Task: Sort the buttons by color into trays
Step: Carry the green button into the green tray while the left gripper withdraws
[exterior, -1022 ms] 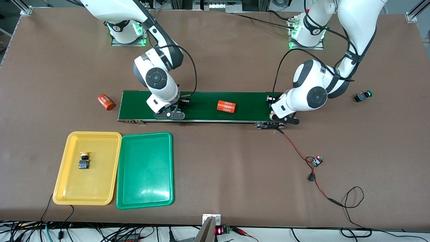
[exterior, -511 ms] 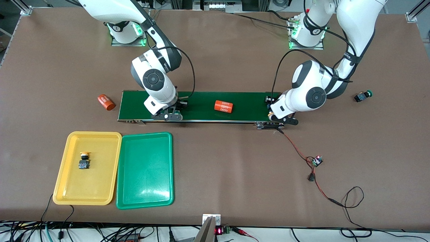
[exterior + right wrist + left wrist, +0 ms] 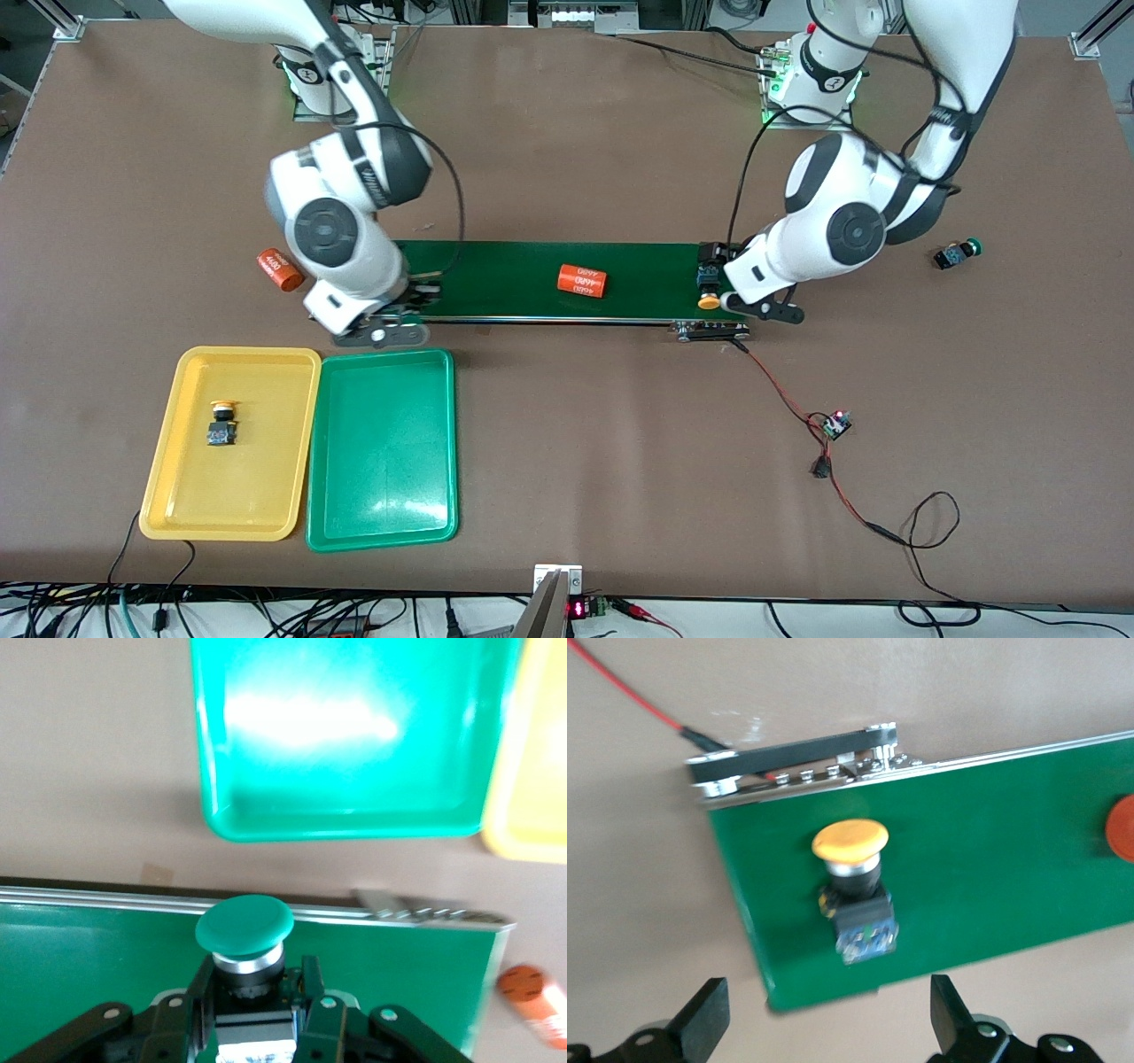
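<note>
My right gripper (image 3: 248, 992) is shut on a green-capped button (image 3: 244, 930) and hovers over the belt's edge (image 3: 381, 330), just short of the green tray (image 3: 381, 447). The left gripper (image 3: 828, 1028) is open above the belt's end (image 3: 751, 306). A yellow-capped button (image 3: 852, 886) lies loose on the belt there (image 3: 706, 289), apart from both fingers. Another yellow button (image 3: 221, 424) rests in the yellow tray (image 3: 186, 496). A second green button (image 3: 957, 254) lies on the bare table toward the left arm's end.
A long dark-green conveyor belt (image 3: 514, 266) crosses the table's middle and carries an orange cylinder (image 3: 582, 281). Another orange cylinder (image 3: 280, 269) lies on the table off the belt's end nearest the right arm. Red and black wires with a small circuit board (image 3: 835, 424) trail from the belt.
The left gripper opened, let the yellow button go onto the belt and drew back. The right arm carried the green button along the belt toward the trays. The belt's orange cylinder drifted the same way.
</note>
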`<state>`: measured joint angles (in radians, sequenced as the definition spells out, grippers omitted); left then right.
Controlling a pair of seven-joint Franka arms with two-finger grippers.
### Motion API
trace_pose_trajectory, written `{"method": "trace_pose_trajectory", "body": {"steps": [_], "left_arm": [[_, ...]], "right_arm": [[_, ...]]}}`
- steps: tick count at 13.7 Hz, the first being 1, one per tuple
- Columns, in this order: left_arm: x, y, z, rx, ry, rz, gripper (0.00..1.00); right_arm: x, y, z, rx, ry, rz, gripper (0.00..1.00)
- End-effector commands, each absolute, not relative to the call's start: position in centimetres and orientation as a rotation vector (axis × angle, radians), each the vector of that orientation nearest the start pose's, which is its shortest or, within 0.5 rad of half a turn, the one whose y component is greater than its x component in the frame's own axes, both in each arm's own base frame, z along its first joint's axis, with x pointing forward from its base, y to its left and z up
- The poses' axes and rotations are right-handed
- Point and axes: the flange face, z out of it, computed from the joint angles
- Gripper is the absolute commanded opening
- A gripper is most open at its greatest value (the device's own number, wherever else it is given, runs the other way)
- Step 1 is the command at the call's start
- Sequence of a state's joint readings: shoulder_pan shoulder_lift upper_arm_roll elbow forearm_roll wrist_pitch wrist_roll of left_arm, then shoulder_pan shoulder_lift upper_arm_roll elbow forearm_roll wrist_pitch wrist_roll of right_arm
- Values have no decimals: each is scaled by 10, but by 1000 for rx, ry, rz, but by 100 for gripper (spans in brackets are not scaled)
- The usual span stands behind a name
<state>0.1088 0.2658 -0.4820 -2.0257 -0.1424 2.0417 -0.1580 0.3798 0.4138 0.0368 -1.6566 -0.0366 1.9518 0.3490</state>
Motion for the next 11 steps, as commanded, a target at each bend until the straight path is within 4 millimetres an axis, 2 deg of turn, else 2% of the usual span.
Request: {"method": "trace_pose_trajectory", "body": {"steps": [1, 2, 4, 7, 9, 11], "left_arm": [[543, -150, 350, -3285, 76, 491, 100], [549, -129, 351, -3292, 6, 484, 100], [558, -84, 343, -3290, -113, 491, 100], [565, -1, 324, -3172, -185, 465, 100], [561, 53, 315, -3166, -268, 488, 100], [557, 85, 293, -3223, -105, 533, 100]], "right_arm": [[622, 226, 379, -3200, -174, 134, 21], [627, 214, 379, -3208, -147, 127, 21], [641, 204, 373, -3198, -132, 62, 21], [658, 210, 353, -3168, -147, -107, 21], [669, 213, 328, -3180, -205, -211, 21], [676, 217, 292, -3171, -244, -268, 21]]}}
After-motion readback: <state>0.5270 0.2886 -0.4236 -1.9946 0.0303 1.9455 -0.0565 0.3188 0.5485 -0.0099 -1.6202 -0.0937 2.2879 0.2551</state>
